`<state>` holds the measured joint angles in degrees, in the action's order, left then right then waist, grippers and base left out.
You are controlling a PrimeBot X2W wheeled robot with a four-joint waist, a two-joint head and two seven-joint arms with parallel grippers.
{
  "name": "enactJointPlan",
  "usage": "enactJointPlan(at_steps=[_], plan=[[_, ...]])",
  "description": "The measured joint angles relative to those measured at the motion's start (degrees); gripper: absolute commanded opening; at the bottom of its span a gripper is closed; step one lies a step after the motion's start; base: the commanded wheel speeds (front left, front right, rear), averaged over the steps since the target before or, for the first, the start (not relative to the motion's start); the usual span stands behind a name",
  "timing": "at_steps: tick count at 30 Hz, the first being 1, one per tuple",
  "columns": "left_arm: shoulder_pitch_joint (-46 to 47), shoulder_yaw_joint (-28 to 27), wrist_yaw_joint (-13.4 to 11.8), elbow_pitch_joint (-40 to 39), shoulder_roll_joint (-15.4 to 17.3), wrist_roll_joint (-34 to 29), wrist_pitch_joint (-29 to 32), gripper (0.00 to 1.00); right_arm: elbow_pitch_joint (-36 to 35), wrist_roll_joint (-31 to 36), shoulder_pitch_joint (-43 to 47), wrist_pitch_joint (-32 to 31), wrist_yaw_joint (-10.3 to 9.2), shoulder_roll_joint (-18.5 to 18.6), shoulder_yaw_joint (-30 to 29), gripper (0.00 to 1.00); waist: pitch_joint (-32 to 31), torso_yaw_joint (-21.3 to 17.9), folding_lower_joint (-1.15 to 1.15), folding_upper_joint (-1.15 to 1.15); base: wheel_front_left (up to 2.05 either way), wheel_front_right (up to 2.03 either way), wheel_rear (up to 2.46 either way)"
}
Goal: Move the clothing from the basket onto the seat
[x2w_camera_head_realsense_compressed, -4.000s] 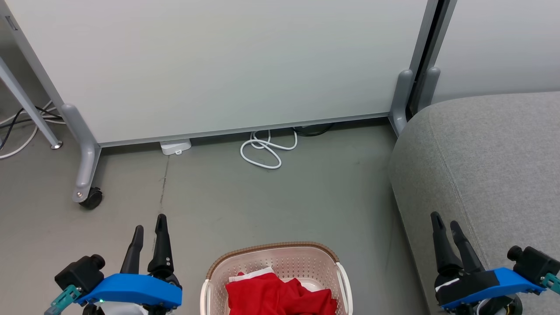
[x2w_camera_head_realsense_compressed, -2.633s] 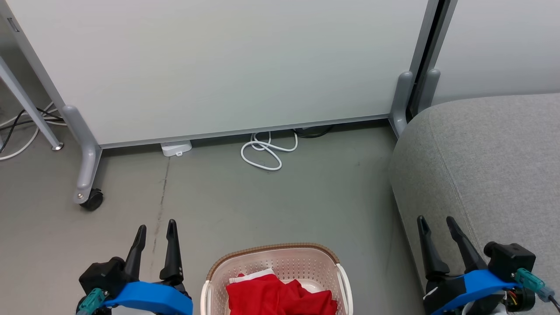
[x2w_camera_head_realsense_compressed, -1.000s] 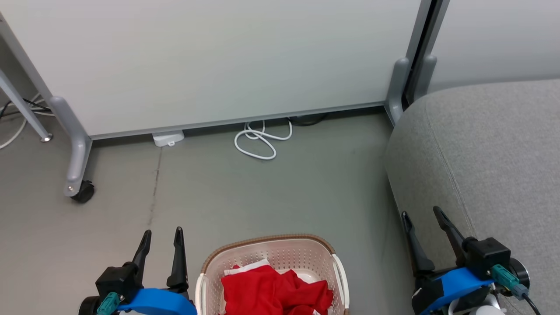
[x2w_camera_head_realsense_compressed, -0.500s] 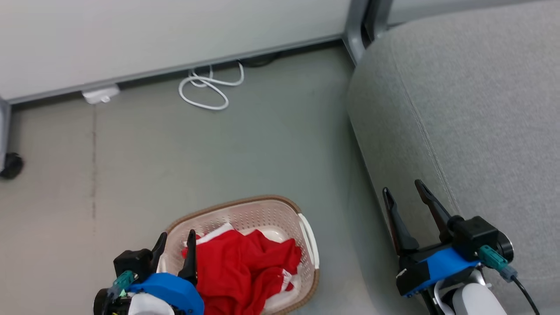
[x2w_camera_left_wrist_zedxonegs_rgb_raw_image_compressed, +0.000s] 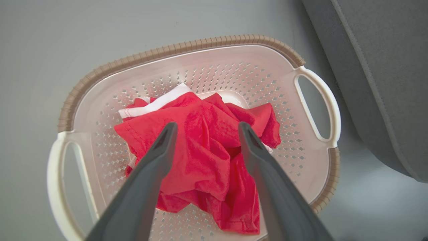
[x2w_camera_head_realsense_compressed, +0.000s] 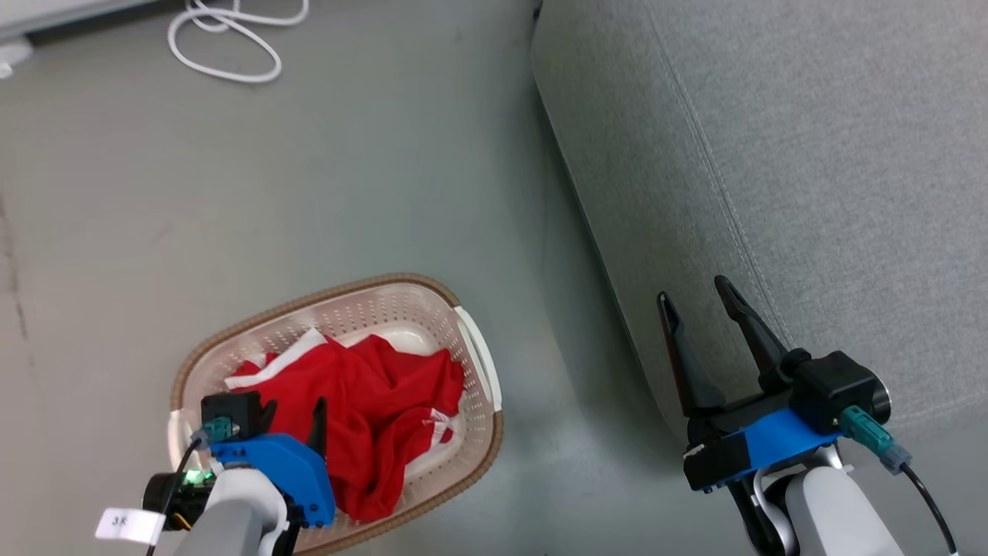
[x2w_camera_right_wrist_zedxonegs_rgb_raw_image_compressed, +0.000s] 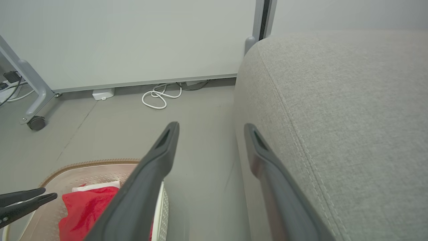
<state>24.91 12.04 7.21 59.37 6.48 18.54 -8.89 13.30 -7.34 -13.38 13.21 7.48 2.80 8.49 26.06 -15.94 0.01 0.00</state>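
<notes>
2 garments [x2w_camera_left_wrist_zedxonegs_rgb_raw_image_compressed: 200, 157], perhaps, in basket [x2w_camera_left_wrist_zedxonegs_rgb_raw_image_compressed: 214, 41].

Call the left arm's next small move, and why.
Probably lower the left gripper straight down onto the clothing and close. Its jaws stand open over the red heap, holding nothing, and both garments lie inside the basket.

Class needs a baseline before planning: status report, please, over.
Left gripper open over the red clothing in the laundry basket. Right gripper open, empty, beside the grey sofa. White cable lies well away.
</notes>
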Motion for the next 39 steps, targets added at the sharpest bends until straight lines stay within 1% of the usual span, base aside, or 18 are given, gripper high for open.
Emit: enactJointPlan(at_steps=[5, 10, 17, 23, 26, 32, 34, 35, 36, 37, 38, 39], plan=[[3.9, 1.4, 0.1, 4.3, 1.1, 0.1, 0.3, 1.0, -0.4, -0.8, -0.5, 0.5, 0.0, 0.0, 0.3, 1.0, 4.5, -1.5, -0.01, 0.0, 0.0, 0.0, 0.0], [7.6, 1.6, 0.2, 9.8, 4.1, 0.4, -1.0, 1.0, -1.1, -1.5, -1.7, 1.0, 0.0, 0.0, 0.9, 1.0, 8.8, -2.8, 0.0, 0.0, 0.0, 0.0, 0.0], [12.0, 2.9, -0.9, 13.0, 4.1, -0.5, -2.1, 1.0, -1.0, -3.0, -2.7, 1.5, 0.0, 0.0, 1.9, 1.0, 13.7, -4.2, 0.0, 0.0, 0.0, 0.0, 0.0], [14.6, 3.7, -3.9, 14.0, 4.4, -1.1, -0.6, 1.0, -1.0, -4.4, -4.0, 1.7, 0.0, 0.0, 3.1, 1.0, 16.6, -4.7, -0.01, 0.0, 0.0, 0.0, 0.0], [15.3, 3.8, -4.2, 14.1, 5.0, -1.1, -0.3, 1.0, -1.0, -4.7, -4.3, 1.7, 0.0, 0.0, 3.2, 1.0, 17.7, -4.8, 0.0, 0.0, 0.0, 0.0, 0.0], [16.0, 4.3, -6.3, 14.3, 5.7, -1.1, 1.6, 1.0, -1.6, -5.4, -4.9, 1.8, 0.0, 0.0, 3.8, 1.0, 19.3, -5.1, -0.01, 0.0, 0.0, 0.0, 0.0], [16.0, 4.5, -6.7, 14.3, 5.7, -1.1, 2.4, 1.0, -1.6, -5.5, -4.9, 1.8, 0.0, 0.0, 4.0, 1.0, 19.6, -5.2, 0.0, 0.0, 0.0, 0.0, 0.0], [16.0, 4.5, -6.7, 14.4, 5.7, -1.1, 3.0, 0.76, -1.7, -5.5, -4.9, 1.8, 0.0, 0.0, 4.0, 1.0, 19.7, -5.2, -0.01, 0.0, 0.0, 0.0, 0.0], [16.0, 4.6, -6.8, 14.4, 5.7, -1.1, 3.1, 0.35, -1.7, -5.6, -4.9, 1.8, 0.0, 0.0, 4.1, 1.0, 19.8, -5.2, 0.0, 0.0, 0.0, 0.0, 0.0], [16.0, 4.7, -6.8, 14.4, 5.8, -1.0, 3.1, 0.11, -1.7, -5.7, -4.9, 1.8, 0.0, 0.0, 4.1, 1.0, 19.9, -5.2, -0.01, 0.0, 0.0, 0.0, 0.0], [16.1, 4.9, -6.7, 14.4, 5.8, -1.0, 3.2, 0.0, -1.7, -5.8, -4.9, 1.8, 0.0, 0.0, 4.1, 1.0, 20.0, -5.2, -0.01, 0.0, 0.0, 0.0, 0.0], [16.2, 5.0, -6.6, 14.5, 5.8, -1.0, 3.3, 0.0, -1.7, -5.8, -4.9, 1.8, 0.0, 0.0, 4.0, 1.0, 20.0, -5.2, -0.01, 0.0, 0.0, 0.0, 0.0]])
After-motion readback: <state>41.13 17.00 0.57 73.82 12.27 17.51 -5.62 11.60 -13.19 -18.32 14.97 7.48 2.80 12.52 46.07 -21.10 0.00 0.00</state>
